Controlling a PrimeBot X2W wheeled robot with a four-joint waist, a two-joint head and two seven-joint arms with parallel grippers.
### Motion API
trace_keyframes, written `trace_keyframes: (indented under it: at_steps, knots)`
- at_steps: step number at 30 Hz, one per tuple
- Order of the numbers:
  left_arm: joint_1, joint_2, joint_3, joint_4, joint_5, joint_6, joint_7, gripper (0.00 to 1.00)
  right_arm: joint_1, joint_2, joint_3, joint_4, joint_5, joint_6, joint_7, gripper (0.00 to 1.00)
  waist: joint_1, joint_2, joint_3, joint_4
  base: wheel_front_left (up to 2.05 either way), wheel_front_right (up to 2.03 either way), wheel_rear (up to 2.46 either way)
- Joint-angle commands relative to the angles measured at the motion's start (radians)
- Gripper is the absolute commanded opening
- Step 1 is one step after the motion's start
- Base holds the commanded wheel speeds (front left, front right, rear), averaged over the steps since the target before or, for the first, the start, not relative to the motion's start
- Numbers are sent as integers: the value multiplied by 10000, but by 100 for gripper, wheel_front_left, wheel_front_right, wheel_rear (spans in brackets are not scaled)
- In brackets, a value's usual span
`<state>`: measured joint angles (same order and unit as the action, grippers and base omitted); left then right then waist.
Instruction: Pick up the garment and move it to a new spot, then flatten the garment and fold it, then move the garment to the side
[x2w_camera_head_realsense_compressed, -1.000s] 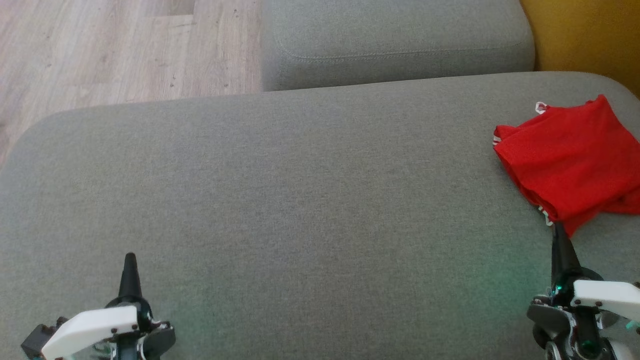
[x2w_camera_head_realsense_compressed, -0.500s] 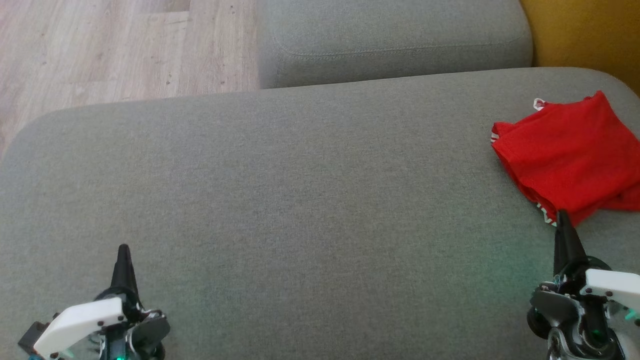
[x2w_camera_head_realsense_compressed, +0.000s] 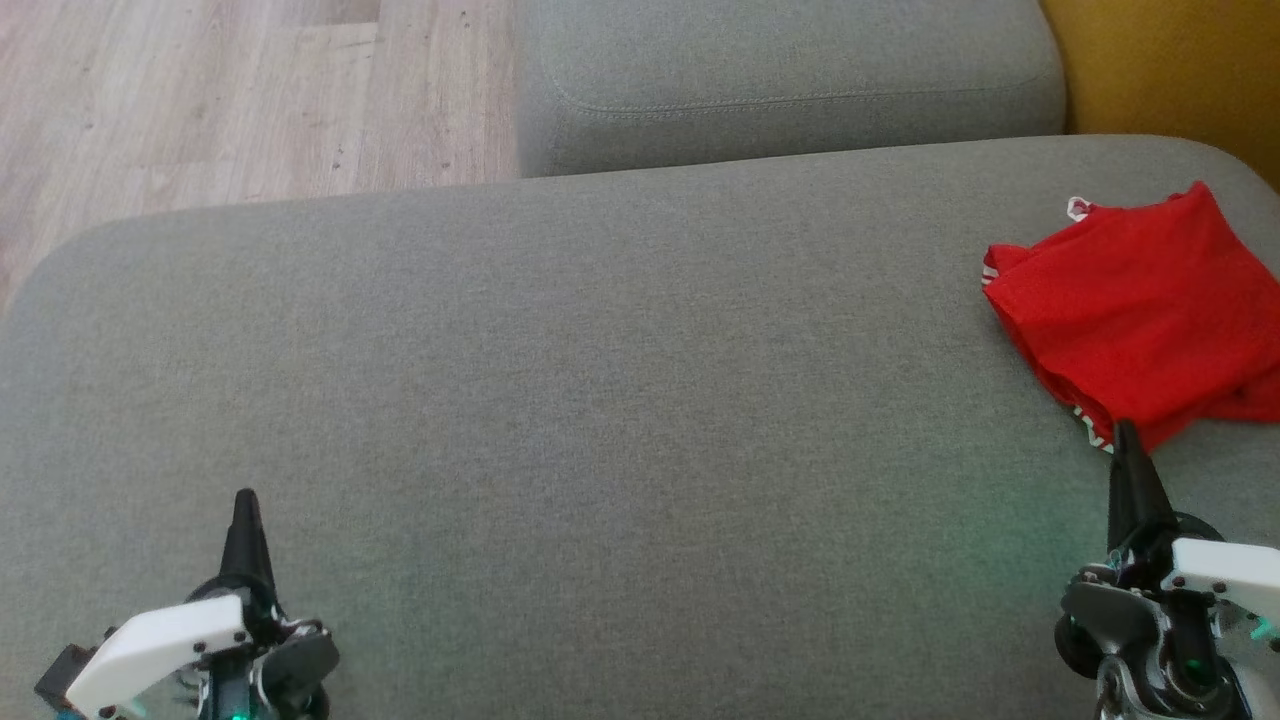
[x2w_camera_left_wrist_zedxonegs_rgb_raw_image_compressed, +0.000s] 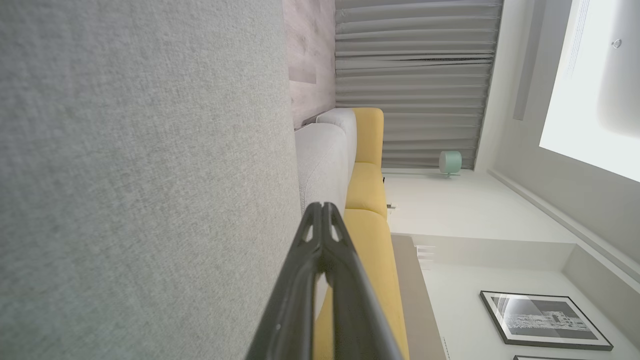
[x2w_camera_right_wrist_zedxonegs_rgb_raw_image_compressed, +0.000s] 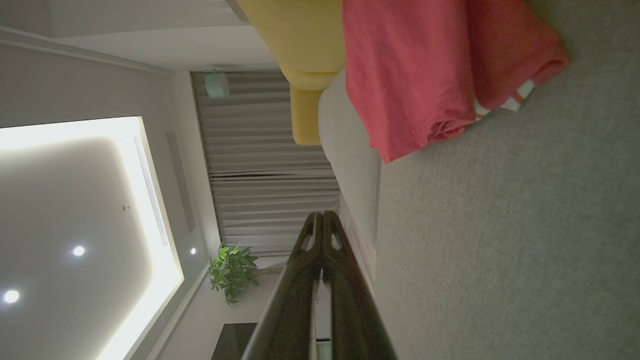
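The garment (x2w_camera_head_realsense_compressed: 1140, 310) is a red top with white trim, folded into a rough square at the far right of the grey cushion (x2w_camera_head_realsense_compressed: 600, 400). In the right wrist view the garment (x2w_camera_right_wrist_zedxonegs_rgb_raw_image_compressed: 425, 75) lies near the top. My right gripper (x2w_camera_head_realsense_compressed: 1125, 432) is shut and empty, its tip just short of the garment's near corner. Its fingertips (x2w_camera_right_wrist_zedxonegs_rgb_raw_image_compressed: 322, 217) meet in the wrist view. My left gripper (x2w_camera_head_realsense_compressed: 245, 498) is shut and empty at the lower left, far from the cloth, with its fingers (x2w_camera_left_wrist_zedxonegs_rgb_raw_image_compressed: 322, 207) pressed together.
A second grey cushion (x2w_camera_head_realsense_compressed: 780, 80) sits behind the first. Wooden floor (x2w_camera_head_realsense_compressed: 200, 100) lies beyond the cushion's far left edge. A yellow seat (x2w_camera_head_realsense_compressed: 1170, 70) borders the back right. The grey cushion is bare from the left gripper across to the garment.
The head camera shifted a little early on, then held still. Both grippers stay shut and sit slightly higher in view than one second ago. The garment has not moved.
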<state>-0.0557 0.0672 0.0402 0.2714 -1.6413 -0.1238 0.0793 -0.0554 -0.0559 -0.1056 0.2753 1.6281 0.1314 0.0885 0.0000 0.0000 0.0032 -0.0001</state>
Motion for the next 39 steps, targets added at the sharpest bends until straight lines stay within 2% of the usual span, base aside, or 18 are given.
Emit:
trace_keyframes:
  at_steps: [1, 39]
  knots:
    - [-494, 77, 395, -279, 42, -69, 65, 0, -502, -126, 169, -320, 15, -7, 45, 0, 0, 0, 0, 1, 0, 0, 0]
    - [-505, -14, 523, -272, 150, -69, 168, 0, -511, -56, 69, -313, -69, -7, 125, 0, 0, 0, 0, 1, 0, 0, 0]
